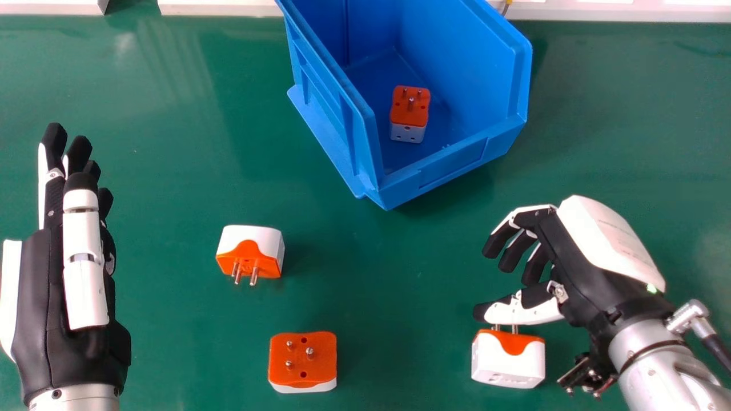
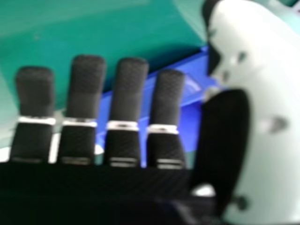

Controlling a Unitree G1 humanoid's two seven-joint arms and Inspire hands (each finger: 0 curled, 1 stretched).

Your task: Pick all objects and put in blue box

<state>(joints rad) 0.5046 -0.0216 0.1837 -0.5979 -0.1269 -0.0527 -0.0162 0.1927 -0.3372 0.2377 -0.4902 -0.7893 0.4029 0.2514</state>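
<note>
The blue box (image 1: 457, 165) stands at the back with one orange and white adapter (image 1: 409, 114) inside; the blue box (image 2: 192, 72) also shows behind the fingers in the right hand view. On the green table are a white and orange adapter (image 1: 250, 254) left of centre, an orange-topped adapter (image 1: 302, 359) near the front, and another adapter (image 1: 508, 359) at front right. My right hand (image 1: 591, 260) is partly closed, its thumb just above that last adapter's pins. My right hand (image 2: 126, 93) holds nothing between fingers and thumb. The left hand (image 1: 83, 285) rests open at the far left.
A white edge (image 1: 217, 8) runs along the back of the green table (image 1: 171, 171). The box's near corner points toward the middle of the table. A cable (image 1: 714, 345) leaves my right wrist.
</note>
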